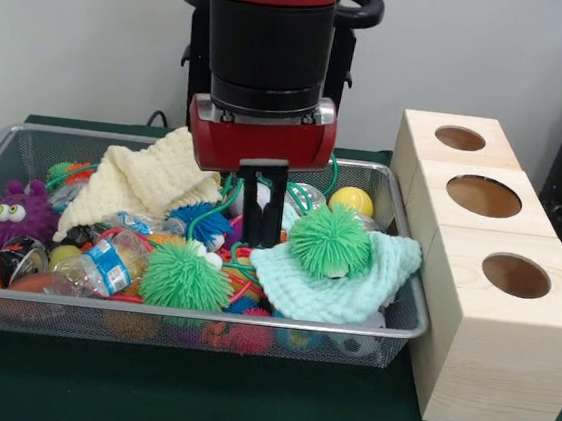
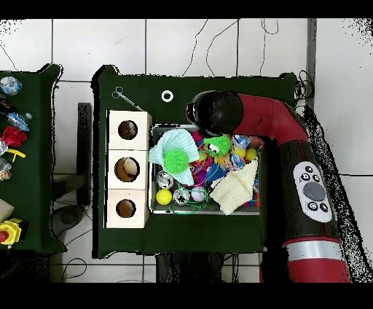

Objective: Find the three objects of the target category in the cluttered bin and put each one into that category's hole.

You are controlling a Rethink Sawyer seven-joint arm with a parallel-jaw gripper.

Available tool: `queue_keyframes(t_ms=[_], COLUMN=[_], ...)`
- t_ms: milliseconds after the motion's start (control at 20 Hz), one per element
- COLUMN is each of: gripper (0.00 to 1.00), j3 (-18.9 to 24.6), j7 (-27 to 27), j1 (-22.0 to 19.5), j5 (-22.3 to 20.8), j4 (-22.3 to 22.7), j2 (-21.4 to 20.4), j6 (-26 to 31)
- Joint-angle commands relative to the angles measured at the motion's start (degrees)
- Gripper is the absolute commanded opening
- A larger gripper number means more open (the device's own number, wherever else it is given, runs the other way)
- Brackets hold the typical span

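Green spiky balls are what you will notice first in the front view: one point(image 1: 329, 240) sits on a mint cloth point(image 1: 339, 282) at the bin's point(image 1: 405, 319) right end, and another point(image 1: 185, 275) lies against the bin's front wall, left of the first. Both are round and covered in soft rubbery spines. The gripper point(image 1: 260, 230) hangs above the bin between them, its dark fingers close together over tangled green cord; you cannot tell whether they pinch anything. A cream cloth point(image 1: 148, 182) fills the bin's back left, a purple fuzzy toy point(image 1: 14, 213) sits at its left end, and a yellow ball point(image 1: 351, 200) lies at the back right. Three wooden boxes point(image 1: 495, 324) with round holes stand just right of the bin.

From overhead, the arm point(image 2: 273, 120) reaches over the bin point(image 2: 154, 200); one green ball point(image 2: 173, 159) rests on the mint cloth point(image 2: 166, 144) beside the boxes point(image 2: 128, 169).
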Motion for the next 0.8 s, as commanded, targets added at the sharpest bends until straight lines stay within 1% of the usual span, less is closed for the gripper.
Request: queue_keyframes(t_ms=[50, 150, 250, 350, 450, 600, 800], gripper=[0.00, 0.00, 0.00, 0.00, 0.00, 0.00, 0.00], j3=[4.1, 4.4, 5.1, 6.7, 8.6, 10.6, 13.4], j7=[-10.4, -10.7, -11.0, -12.3, -14.3, -17.5, -21.0], j1=[-1.7, -2.0, -2.9, -5.2, -8.5, -11.9, -15.4], j5=[-3.2, -3.2, -2.9, -2.4, -2.5, -4.2, -6.6], j4=[4.5, 5.0, 6.6, 9.9, 13.6, 16.1, 16.9], j2=[0.3, 0.2, -0.2, -1.1, -2.1, -3.1, -3.2], j6=[7.0, 6.4, 4.9, 2.1, -0.4, -0.1, 0.8])
